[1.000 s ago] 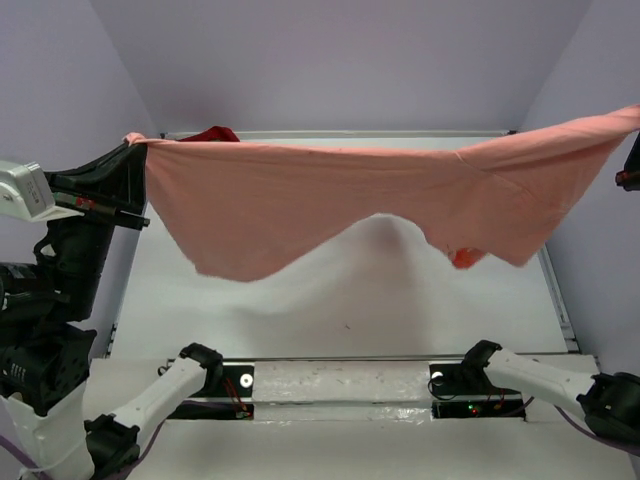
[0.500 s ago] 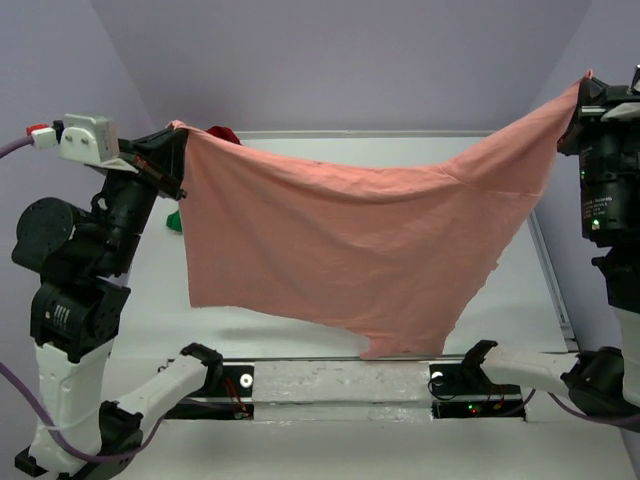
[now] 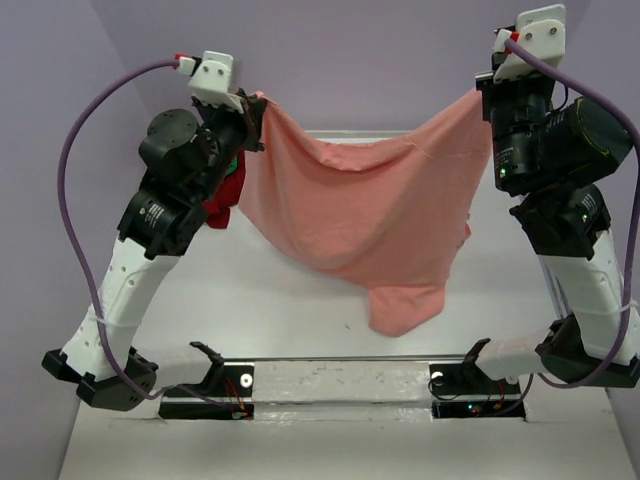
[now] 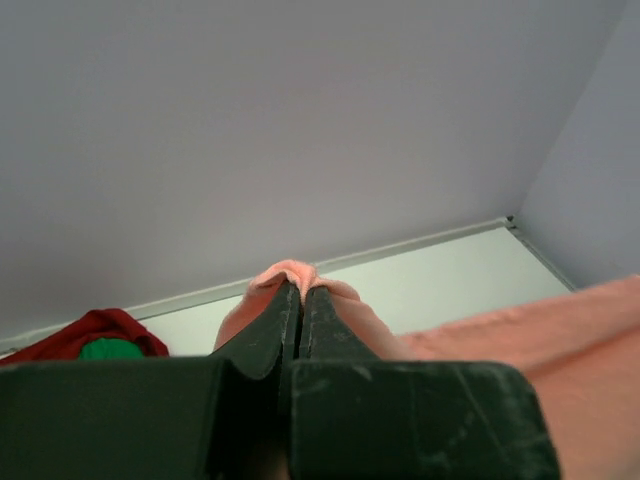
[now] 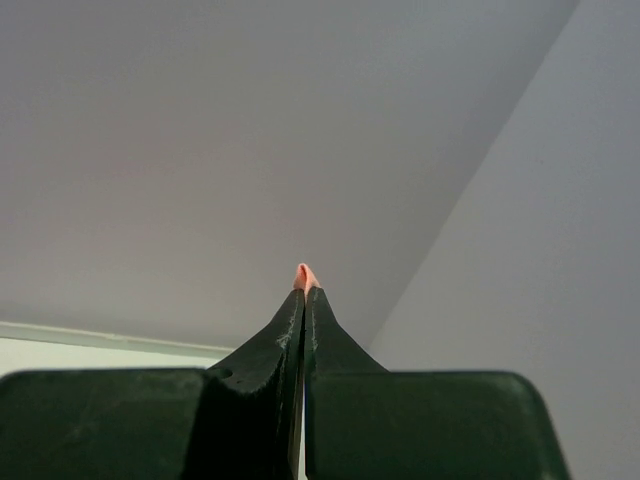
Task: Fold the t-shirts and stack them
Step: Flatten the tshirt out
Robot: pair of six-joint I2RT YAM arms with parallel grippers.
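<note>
The left gripper is clamped on one corner of the salmon-pink t-shirt and the right gripper pinches another, both raised high above the table. The shirt sags between them, its lowest fold hanging over the table. A dark red t-shirt and a bright green t-shirt lie bunched together at the far left.

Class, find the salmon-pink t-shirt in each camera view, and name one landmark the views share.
Top external: salmon-pink cloth t-shirt hangs across the centre.
Left wrist: t-shirt at centre and lower right.
Right wrist: t-shirt, tiny tip only, centre.
Shared landmark: lilac wall.
</note>
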